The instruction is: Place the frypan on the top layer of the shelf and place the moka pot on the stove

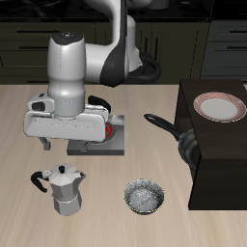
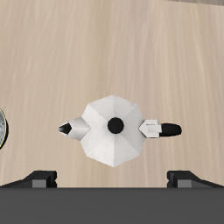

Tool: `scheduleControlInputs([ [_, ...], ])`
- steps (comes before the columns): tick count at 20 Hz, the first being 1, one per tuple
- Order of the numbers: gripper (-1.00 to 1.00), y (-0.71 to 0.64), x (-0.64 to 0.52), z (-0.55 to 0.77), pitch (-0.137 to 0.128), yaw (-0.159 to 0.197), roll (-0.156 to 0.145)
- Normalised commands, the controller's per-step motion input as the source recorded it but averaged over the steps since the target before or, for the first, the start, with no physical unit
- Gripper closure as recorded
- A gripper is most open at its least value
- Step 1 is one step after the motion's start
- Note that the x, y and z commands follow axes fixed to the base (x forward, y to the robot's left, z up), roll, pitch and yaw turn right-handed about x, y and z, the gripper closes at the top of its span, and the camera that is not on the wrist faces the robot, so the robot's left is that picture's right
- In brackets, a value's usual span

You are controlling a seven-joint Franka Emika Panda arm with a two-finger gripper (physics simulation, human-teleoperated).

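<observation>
- Gripper (image 2: 112,178) up above the pot (image 1: 64,189), jaws wide apart, holding nothing.
- Pot upright on the surface (image 1: 106,217), in front of the stove (image 1: 114,146).
- Pan (image 1: 183,141) leaning on the shelf (image 1: 224,159).
- Bowl (image 1: 145,198) near the pot.

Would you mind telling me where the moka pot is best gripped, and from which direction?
I would come straight down on the moka pot, which stands upright on the table. Close the fingers across the faceted body, at right angles to the line from spout to handle, so both protrusions stay clear. The gripper seems open above it.
</observation>
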Motion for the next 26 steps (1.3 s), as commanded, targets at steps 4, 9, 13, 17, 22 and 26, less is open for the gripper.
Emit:
scheduleControlInputs([
  [4, -1.00, 0.03, -0.02, 0.11, 0.003, -0.002, 0.000],
  [9, -1.00, 0.02, 0.08, 0.05, 0.005, -0.012, 0.004],
  [13, -1.00, 0.03, 0.07, -0.03, 0.007, 0.020, 0.000],
  [17, -1.00, -0.05, 0.07, -0.02, 0.005, 0.004, -0.014],
  [22, -1.00, 0.00, 0.04, -0.11, 0.011, 0.001, 0.004],
  [26, -1.00, 0.06, 0.03, -0.16, 0.018, 0.004, 0.008],
])
